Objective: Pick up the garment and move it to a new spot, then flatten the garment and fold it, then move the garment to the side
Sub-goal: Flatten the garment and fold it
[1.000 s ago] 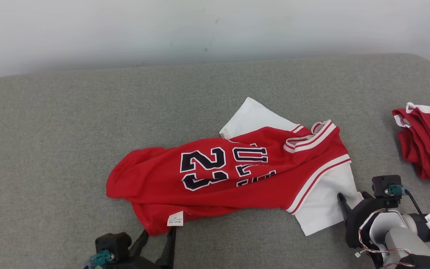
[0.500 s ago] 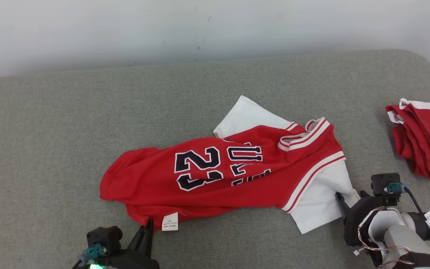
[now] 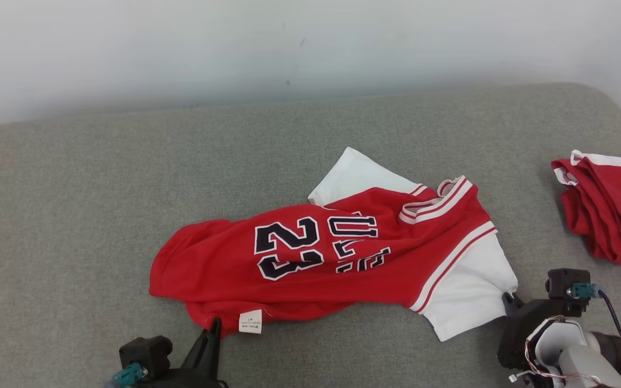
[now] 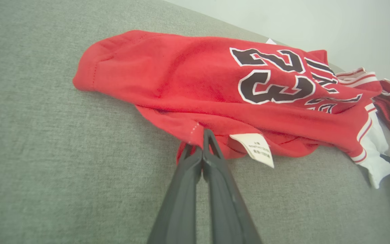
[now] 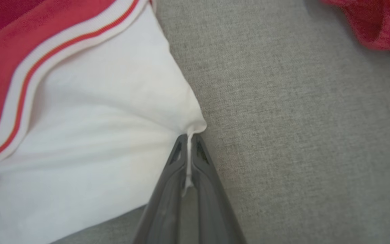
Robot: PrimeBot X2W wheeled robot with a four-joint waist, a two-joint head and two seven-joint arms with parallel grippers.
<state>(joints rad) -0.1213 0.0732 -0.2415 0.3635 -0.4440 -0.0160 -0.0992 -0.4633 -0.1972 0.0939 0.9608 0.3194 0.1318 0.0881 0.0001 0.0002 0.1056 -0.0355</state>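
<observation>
The garment (image 3: pixel 321 258) is a red jersey with a dark 23, white-and-red trim and white sleeves, lying crumpled in the middle of the grey cushion. My left gripper (image 3: pixel 214 323) sits at its near red hem, beside the white care label (image 3: pixel 249 321). In the left wrist view the left gripper (image 4: pixel 200 142) is shut on that red hem of the garment (image 4: pixel 215 88). My right gripper (image 3: pixel 506 298) is at the near white sleeve. Close up, the right gripper (image 5: pixel 188 139) is shut on the edge of that white sleeve of the garment (image 5: pixel 90 135).
A second pile of red cloth with white trim (image 3: pixel 607 207) lies at the cushion's right edge, near my right arm; it also appears as red cloth (image 5: pixel 374 27) in the right wrist view. The grey cushion (image 3: pixel 73 215) has open surface to the left and behind the garment. A pale wall stands behind.
Both grippers have gone from open to shut on the garment, the left on the red hem first, the right on the white sleeve. The head camera has shifted slightly.
</observation>
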